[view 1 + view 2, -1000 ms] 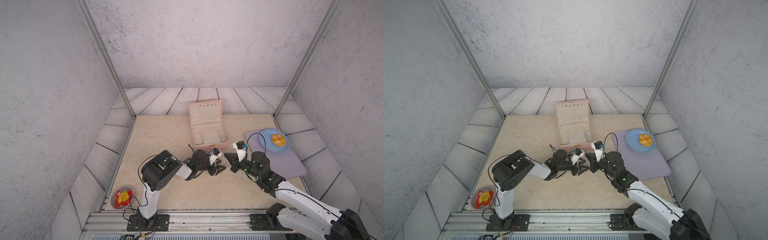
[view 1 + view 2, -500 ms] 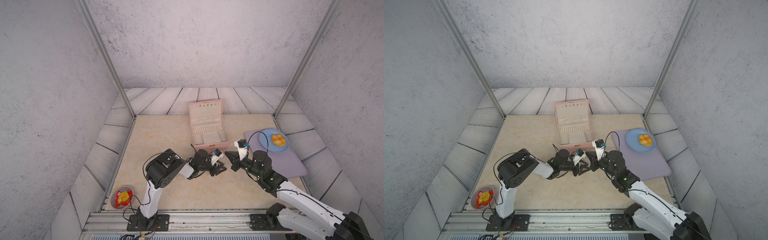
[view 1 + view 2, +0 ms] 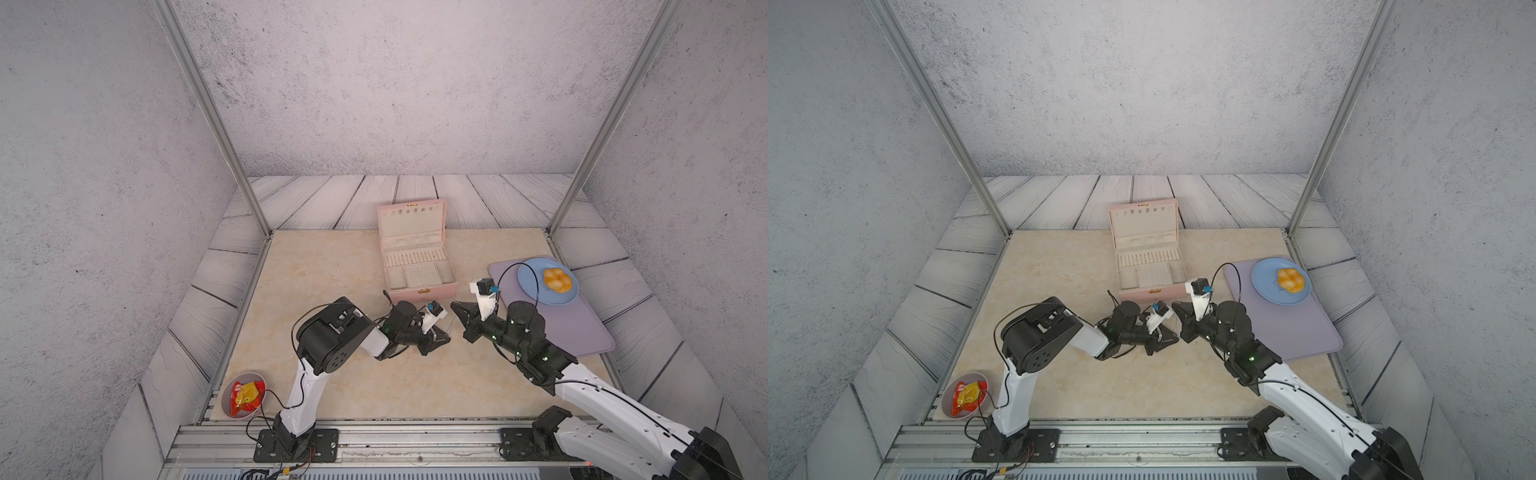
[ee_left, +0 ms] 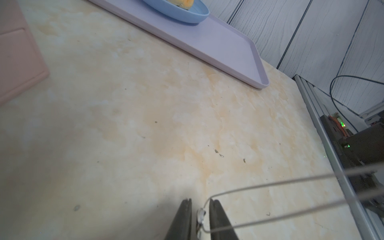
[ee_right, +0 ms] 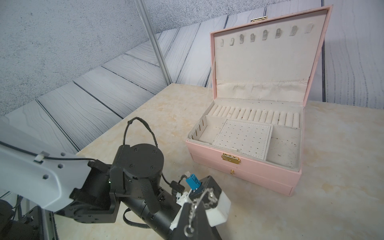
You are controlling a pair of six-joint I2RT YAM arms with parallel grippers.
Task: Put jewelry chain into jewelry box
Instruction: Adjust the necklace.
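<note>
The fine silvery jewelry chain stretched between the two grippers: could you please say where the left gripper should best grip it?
Probably at the looped end carrying the tiny pendant, approached from the side, across the strands. The jewelry chain runs off as two taut, hair-thin strands to the shut right gripper; the left gripper's narrowly open jaws straddle that bend.

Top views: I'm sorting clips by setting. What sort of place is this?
Probably a staged robot test cell, not a home: a left arm and right arm bolted to a metal rail, aluminium posts framing grey panels, and props, a jewelry box and plate, on a small tabletop.
</note>
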